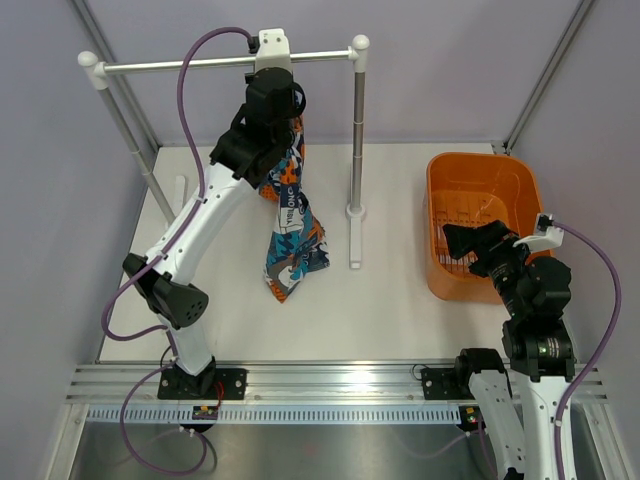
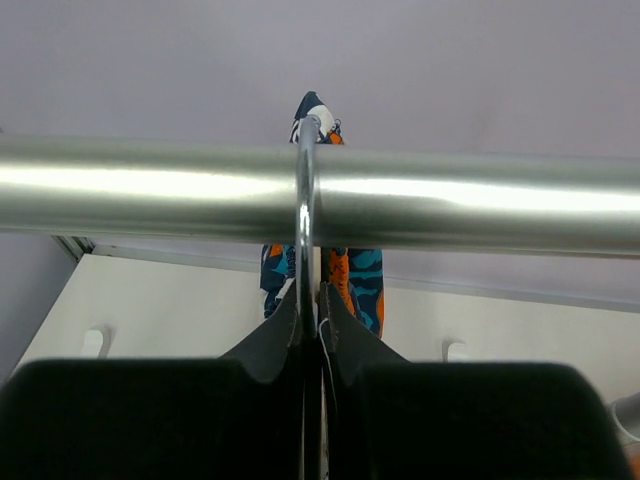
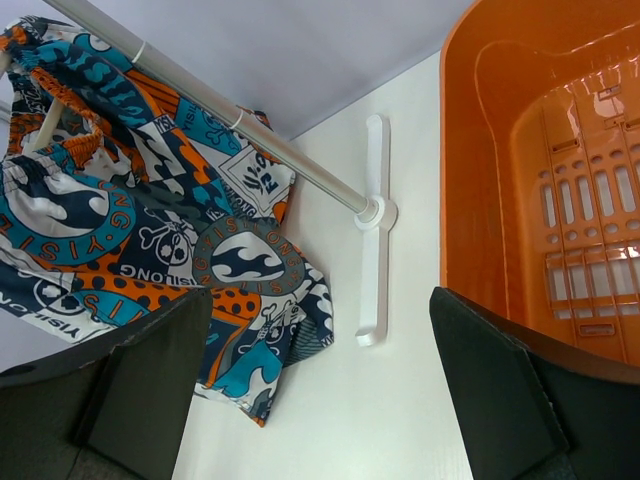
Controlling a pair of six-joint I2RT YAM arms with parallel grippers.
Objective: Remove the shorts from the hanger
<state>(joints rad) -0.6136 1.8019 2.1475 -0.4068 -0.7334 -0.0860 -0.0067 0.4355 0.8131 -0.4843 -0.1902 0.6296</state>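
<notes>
The patterned shorts [image 1: 291,225] hang from the silver rail [image 1: 190,66] with their lower end free above the table. They also show in the right wrist view [image 3: 150,230]. My left gripper [image 1: 279,108] is up at the rail. In the left wrist view it [image 2: 318,300] is shut on the wire hook of the hanger [image 2: 304,185], which loops over the rail [image 2: 480,200]. The shorts [image 2: 355,280] hang just behind. A cream arm of the hanger [image 3: 44,125] shows inside the waistband. My right gripper [image 1: 463,245] is open and empty above the basket's near-left rim, far from the shorts.
An orange basket [image 1: 520,180] stands at the right; it also shows in the right wrist view [image 3: 470,150]. The rail's right post [image 1: 358,130] and its white foot [image 3: 375,250] stand between shorts and basket. The left post [image 1: 130,140] slants at the left.
</notes>
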